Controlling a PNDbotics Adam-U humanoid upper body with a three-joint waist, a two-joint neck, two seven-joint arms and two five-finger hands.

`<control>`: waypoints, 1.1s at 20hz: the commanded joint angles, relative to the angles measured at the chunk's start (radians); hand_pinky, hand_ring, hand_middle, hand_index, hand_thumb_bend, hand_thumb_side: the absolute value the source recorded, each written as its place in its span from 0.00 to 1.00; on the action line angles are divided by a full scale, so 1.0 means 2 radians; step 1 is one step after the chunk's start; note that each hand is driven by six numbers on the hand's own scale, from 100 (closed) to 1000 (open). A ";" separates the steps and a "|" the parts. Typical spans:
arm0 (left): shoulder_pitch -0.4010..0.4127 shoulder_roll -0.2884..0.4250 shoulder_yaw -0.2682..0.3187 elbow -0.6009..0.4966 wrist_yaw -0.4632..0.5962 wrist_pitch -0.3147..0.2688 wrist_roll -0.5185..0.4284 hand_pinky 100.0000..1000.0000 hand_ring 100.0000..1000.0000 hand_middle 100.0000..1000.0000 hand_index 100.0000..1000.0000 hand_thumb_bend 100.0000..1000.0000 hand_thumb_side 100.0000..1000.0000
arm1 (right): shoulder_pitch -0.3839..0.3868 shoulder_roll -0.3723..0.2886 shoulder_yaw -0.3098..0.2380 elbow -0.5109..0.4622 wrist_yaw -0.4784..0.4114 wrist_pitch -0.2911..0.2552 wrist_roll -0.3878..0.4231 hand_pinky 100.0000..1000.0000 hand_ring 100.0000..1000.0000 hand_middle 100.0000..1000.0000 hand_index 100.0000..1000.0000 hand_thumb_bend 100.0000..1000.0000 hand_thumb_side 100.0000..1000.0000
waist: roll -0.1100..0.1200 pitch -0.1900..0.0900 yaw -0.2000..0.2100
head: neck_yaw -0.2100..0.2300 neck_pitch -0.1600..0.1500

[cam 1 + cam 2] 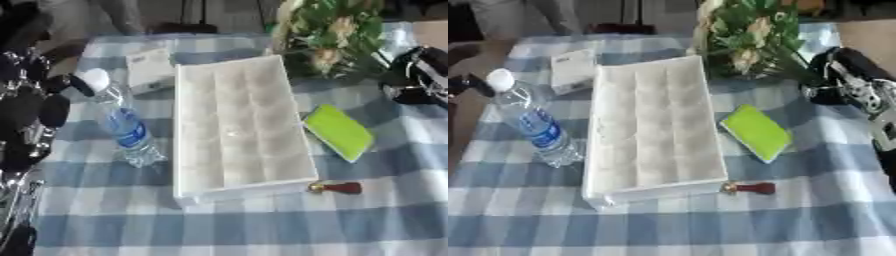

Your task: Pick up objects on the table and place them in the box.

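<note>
The robot's left hand (39, 117), black with silver joints, comes in along the left edge of the worktop, and its dark fingertips (80, 86) reach the white cap of a clear plastic water bottle with a blue label (125, 127); whether they pinch the cap or only touch it I cannot tell, nor how far the fingers are spread. The bottle stands tilted near the left edge, its base toward the near side, just beside the long white rectangular box (236, 127), which lies in the middle of the blue-and-white checked tablecloth (262, 225). The box is divided into rows of shallow compartments, and all that show look bare and white. The robot's right hand (855, 85) shows at the right edge, dark with silvery parts, near the far right corner; it holds the flower bunch by its stems. A flat lime-green rectangular pad with a white rim (339, 131) lies to the right of the box, apart from it. A small red cylindrical thing with a gold-coloured end (337, 188) lies close to the box's near right corner. A small white carton (149, 70) rests by the box's far left corner. The bunch of green leaves with pale flowers (332, 35) is at the far edge, behind the box's far right corner.
</note>
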 commanded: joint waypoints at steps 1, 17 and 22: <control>-0.002 0.007 0.001 -0.011 0.003 0.002 0.000 0.42 0.79 0.96 0.94 0.51 0.36 | -0.006 -0.020 0.002 -0.049 -0.041 0.007 0.015 0.00 0.20 0.31 0.45 0.00 0.00 | -0.003 -0.011 -0.001 | 0.002 0.002; -0.001 0.008 0.001 -0.011 0.005 0.004 -0.002 0.42 0.80 0.97 0.94 0.51 0.36 | -0.002 -0.023 0.019 -0.116 -0.132 0.035 0.049 0.00 0.21 0.30 0.44 0.00 0.00 | -0.006 -0.015 0.001 | 0.002 0.002; -0.001 0.008 0.001 -0.011 0.005 0.004 -0.002 0.42 0.80 0.97 0.94 0.51 0.36 | 0.000 -0.022 0.020 -0.108 -0.134 0.032 0.058 0.00 0.19 0.30 0.44 0.00 0.00 | -0.006 -0.015 0.001 | 0.002 0.002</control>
